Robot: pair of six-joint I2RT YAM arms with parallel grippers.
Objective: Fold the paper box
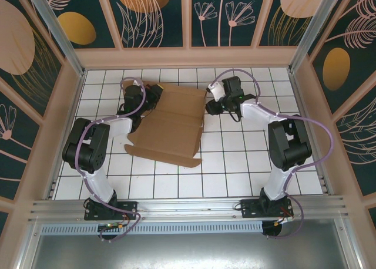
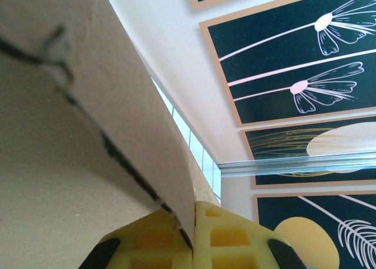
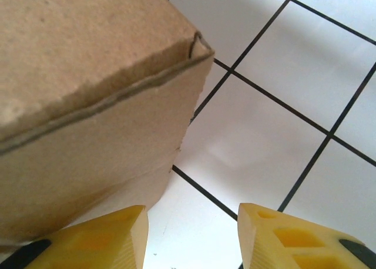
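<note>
The paper box [image 1: 170, 125] is a brown die-cut cardboard sheet lying mid-table, its far flaps partly raised. My left gripper [image 1: 154, 97] is at the sheet's far-left edge. In the left wrist view, my left gripper [image 2: 192, 234] is shut on a raised cardboard flap [image 2: 88, 134], pinched between the yellow pads [image 2: 229, 239]. My right gripper [image 1: 210, 107] hovers at the sheet's far-right corner. Seen from the right wrist, my right gripper [image 3: 191, 236] is open, with the box's creased corner [image 3: 100, 93] just beyond its left finger [image 3: 100, 239] and tile between the fingers.
The white tiled table [image 1: 247, 163] is enclosed by peach walls [image 1: 188, 56] with dark floral panels. An aluminium rail [image 1: 188, 209] runs along the near edge by the arm bases. Open tiles lie to the right and in front of the sheet.
</note>
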